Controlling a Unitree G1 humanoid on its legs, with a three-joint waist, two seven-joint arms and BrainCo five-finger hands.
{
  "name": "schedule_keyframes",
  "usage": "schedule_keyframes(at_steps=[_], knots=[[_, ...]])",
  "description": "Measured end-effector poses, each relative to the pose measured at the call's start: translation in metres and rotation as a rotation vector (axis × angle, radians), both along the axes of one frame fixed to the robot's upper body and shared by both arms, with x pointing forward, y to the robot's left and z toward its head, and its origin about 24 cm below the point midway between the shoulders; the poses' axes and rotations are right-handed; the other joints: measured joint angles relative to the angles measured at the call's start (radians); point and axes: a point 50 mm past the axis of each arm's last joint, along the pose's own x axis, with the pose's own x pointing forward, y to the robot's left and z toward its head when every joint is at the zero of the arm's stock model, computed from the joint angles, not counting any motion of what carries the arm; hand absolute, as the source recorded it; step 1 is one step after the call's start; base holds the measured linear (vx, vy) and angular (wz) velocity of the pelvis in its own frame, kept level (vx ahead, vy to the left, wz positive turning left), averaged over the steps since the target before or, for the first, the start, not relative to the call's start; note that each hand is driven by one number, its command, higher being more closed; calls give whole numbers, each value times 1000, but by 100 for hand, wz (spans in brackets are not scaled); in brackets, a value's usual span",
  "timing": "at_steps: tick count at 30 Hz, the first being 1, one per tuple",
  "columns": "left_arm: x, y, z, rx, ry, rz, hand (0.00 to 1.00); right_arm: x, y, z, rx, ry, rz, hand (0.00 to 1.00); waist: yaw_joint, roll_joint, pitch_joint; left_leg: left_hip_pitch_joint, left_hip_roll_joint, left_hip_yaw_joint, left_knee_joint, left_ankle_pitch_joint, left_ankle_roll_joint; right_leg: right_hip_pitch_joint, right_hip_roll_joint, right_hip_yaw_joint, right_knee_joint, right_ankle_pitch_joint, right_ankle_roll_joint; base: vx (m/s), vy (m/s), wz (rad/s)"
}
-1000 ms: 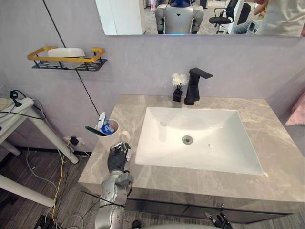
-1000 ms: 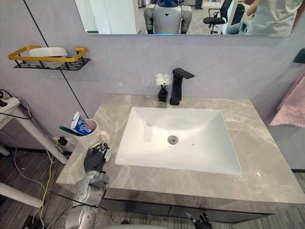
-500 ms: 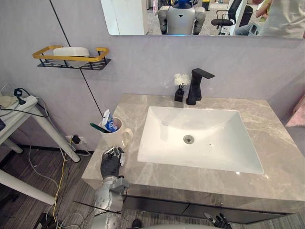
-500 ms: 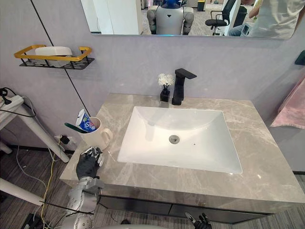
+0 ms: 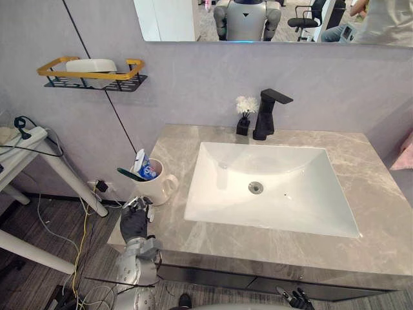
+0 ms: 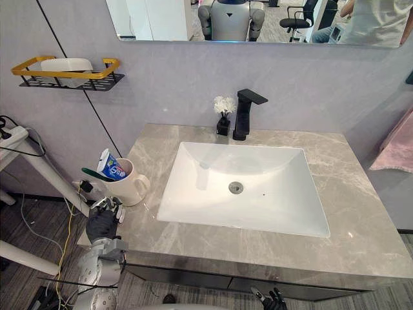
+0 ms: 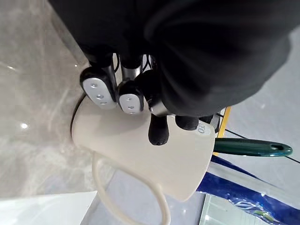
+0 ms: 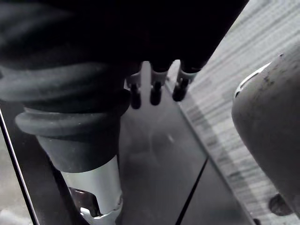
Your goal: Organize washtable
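Observation:
A cream mug point(image 5: 153, 186) stands at the left edge of the grey marble counter point(image 5: 381, 213). It holds a blue-and-white toothpaste tube point(image 5: 143, 166) and a dark green toothbrush point(image 5: 129, 174). My left hand point(image 5: 135, 223) hovers at the counter's front-left corner, just in front of the mug. It is nearly closed, its fingers point(image 7: 98, 86) point at the mug's side point(image 7: 140, 159) and hold nothing. My right hand point(image 5: 293, 298) hangs open below the counter's front edge, its fingers point(image 8: 157, 93) straight by the dark cabinet front.
A white sink basin point(image 5: 213, 194) fills the counter's middle. Behind it stand a black faucet point(image 5: 263, 116) and a small vase of white flowers point(image 5: 243, 116). A yellow-railed wall shelf point(image 5: 90, 74) holds a white dish. A white side table point(image 5: 26, 145) stands at the left.
My left hand has drawn back from the mug's handle and moved left to the counter's corner. The camera has shifted slightly.

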Motion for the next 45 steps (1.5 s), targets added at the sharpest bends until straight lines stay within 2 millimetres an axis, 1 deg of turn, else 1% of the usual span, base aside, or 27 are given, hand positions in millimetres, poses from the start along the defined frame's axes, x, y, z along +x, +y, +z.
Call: schedule_keyframes(at_steps=[8,19,21,24,27,30,37,45], knots=[[-2,8,0,46,11,29,100,-1,-3,0,-6,1,-16,0,0,2,1,1,0,2,0,-1,0,0,0,2,0,0,0,0,0,0],[-1,5,0,43,10,19,100,-2,-5,0,-12,2,-18,0,-2,4,4,1,1,10,0,1,-2,-6,1,13,-2,1,-2,0,0,-2],[1,1,-1,36,15,0,100,-2,-5,0,-11,3,-16,0,-2,4,4,1,2,16,0,0,-3,-9,1,26,-2,2,-2,-3,0,-8],[10,-5,-4,25,22,-13,100,-2,-5,0,-11,3,-15,0,-1,3,4,1,4,27,0,0,-4,-17,1,32,-2,5,-1,-19,-6,-10],[20,-10,-2,28,7,-46,100,-1,-4,0,-9,3,-11,0,-2,-3,3,2,4,29,0,1,-2,-16,1,35,-4,6,0,-6,-2,-2],[26,-10,-3,46,13,-70,100,1,-2,0,-5,-1,3,0,-4,-5,1,4,4,29,0,1,-2,-15,1,35,-5,6,-1,0,0,0],[34,-6,-5,100,29,-85,100,2,-1,0,-5,-1,7,0,-4,-2,-3,4,3,30,0,1,-2,-14,0,37,-14,6,-1,0,0,0],[34,5,-7,138,46,-58,100,6,-2,1,-7,-11,10,0,-12,-4,-11,6,3,33,0,-3,-7,-13,1,49,-21,6,-1,3,-3,-1]])
